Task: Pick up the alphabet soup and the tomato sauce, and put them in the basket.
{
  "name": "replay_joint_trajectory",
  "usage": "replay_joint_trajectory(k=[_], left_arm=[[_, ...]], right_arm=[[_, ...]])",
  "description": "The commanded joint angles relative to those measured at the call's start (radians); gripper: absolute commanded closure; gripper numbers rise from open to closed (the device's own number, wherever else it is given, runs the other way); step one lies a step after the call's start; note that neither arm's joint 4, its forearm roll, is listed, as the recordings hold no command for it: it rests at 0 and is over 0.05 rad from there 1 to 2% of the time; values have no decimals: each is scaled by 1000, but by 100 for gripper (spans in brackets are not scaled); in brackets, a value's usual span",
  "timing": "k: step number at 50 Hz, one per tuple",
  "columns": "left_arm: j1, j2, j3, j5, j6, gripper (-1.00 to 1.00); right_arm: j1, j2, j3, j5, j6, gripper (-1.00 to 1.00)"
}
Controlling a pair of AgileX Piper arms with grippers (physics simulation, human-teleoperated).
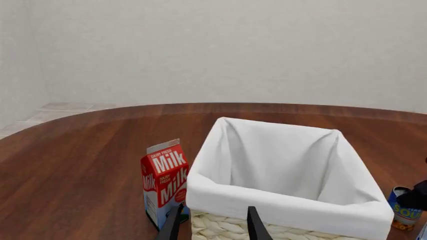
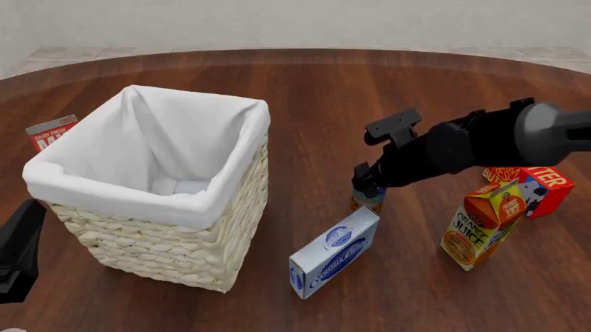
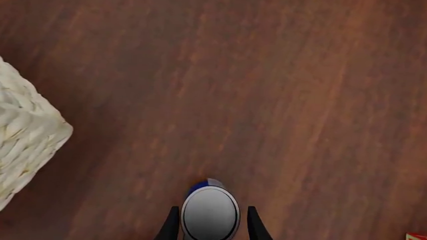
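Front view, starting at the left edge: the left gripper (image 2: 19,252) sits low beside the basket's near left corner, only a dark piece of it in frame. Its wrist view shows two dark fingers (image 1: 255,225) spread apart with nothing between them, pointed at the wicker wall. Behind the basket's left side a red and white milk carton (image 2: 51,133) peeks out, standing upright on the wooden table (image 2: 314,97).

The basket (image 2: 176,242) stands left of centre, its white cloth lining folded over the rim.

To its right, near the front, a blue-and-white flat box (image 2: 334,252) lies at a slant. Just behind it stands the alphabet soup (image 2: 367,198), upright on the table, well apart from the basket. The right gripper (image 2: 367,181) reaches down over the can; in its wrist view the fingers (image 3: 252,222) flank the silver-grey top on both sides, close to it, though I cannot tell whether they press it yet.

Farther right an orange juice carton (image 2: 480,225) leans, with a red butter box (image 2: 535,188) behind it.
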Motion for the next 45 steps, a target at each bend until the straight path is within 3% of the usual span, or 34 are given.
replay_joint_trajectory(k=[1, 35, 36, 45], left_arm=[[0, 0, 0, 0, 0, -100], [0, 0, 0, 0, 0, -100], [0, 0, 0, 0, -1, -100], [0, 0, 0, 0, 0, -100]], right_arm=[[-1, 13, 5, -13, 2, -100], [8, 41, 20, -42, 16, -100], [9, 37, 22, -43, 14, 100], [6, 29, 16, -38, 7, 100]])
